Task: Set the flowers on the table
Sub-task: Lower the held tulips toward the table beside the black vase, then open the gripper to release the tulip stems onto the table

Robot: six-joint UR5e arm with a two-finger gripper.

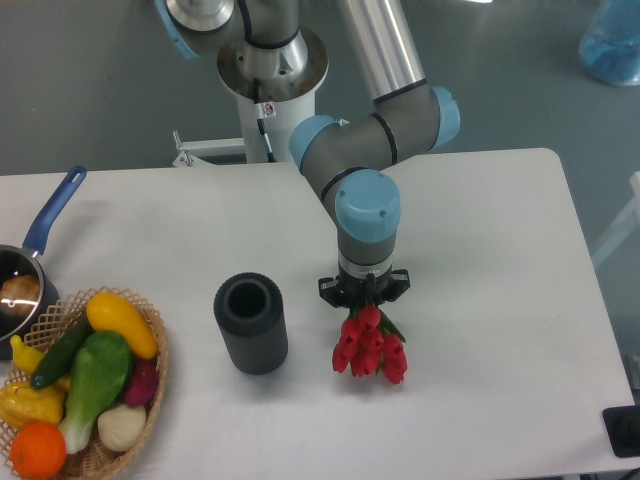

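Standing beside flowers, dark cylinder

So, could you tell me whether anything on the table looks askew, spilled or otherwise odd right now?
Nothing stands out. The flowers hang intact from the end effector over the table, the black cylinder stands upright, and the basket holds its vegetables without any spill.
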